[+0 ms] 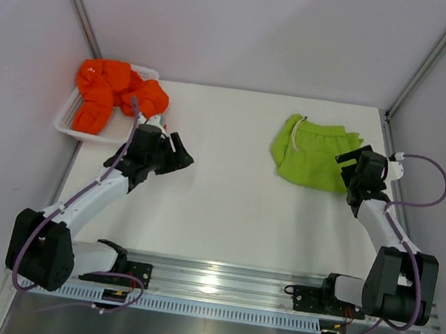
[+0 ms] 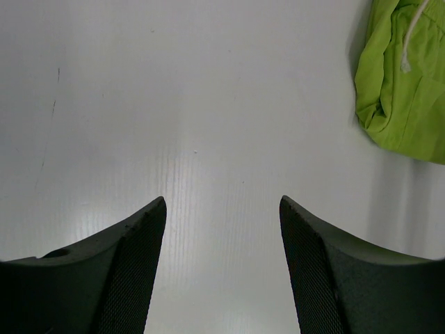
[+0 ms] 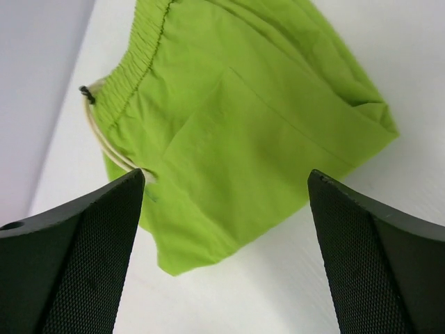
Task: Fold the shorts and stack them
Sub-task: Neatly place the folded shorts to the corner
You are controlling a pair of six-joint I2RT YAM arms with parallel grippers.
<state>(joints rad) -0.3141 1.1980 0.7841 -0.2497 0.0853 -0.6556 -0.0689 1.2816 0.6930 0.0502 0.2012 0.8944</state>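
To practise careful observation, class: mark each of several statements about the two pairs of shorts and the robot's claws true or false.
1. The orange shorts are heaped in the white mesh basket. True.
2. The lime green shorts are stacked on the orange pair. False: they lie apart, on the table.
3. The left claw is open and empty. True.
4. The right claw is shut on the green pair. False: it is open, gripping nothing.
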